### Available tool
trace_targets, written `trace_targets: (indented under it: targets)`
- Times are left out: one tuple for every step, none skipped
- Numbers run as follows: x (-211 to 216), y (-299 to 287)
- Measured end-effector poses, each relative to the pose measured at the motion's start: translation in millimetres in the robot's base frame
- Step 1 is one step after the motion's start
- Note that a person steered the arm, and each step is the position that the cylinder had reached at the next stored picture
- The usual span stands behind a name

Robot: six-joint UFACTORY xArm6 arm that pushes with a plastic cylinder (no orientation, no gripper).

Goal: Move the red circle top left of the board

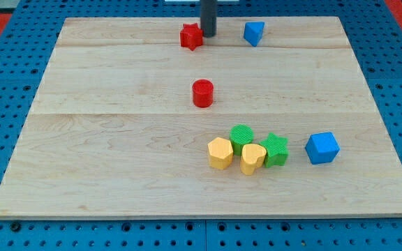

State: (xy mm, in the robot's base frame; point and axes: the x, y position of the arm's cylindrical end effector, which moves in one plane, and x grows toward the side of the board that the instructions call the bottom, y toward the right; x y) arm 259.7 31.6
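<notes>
The red circle [202, 93] stands near the middle of the wooden board [103, 160], a little toward the view's top. My tip [208, 34] is at the view's top centre, just right of the red star [191, 37] and close to touching it. The tip is well above the red circle in the view, apart from it.
A blue block [254, 33] lies right of the tip near the top edge. A cluster sits below the red circle: yellow hexagon [220, 153], green circle [241, 137], yellow heart [252, 159], green star [275, 150]. A blue cube [322, 148] lies to their right.
</notes>
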Motion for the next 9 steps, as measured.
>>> trace_targets:
  targets:
    - [73, 34]
    - [141, 39]
    - [164, 3]
    - [155, -64]
    - [139, -92]
    - [155, -54]
    - [111, -61]
    - [73, -101]
    - [73, -121]
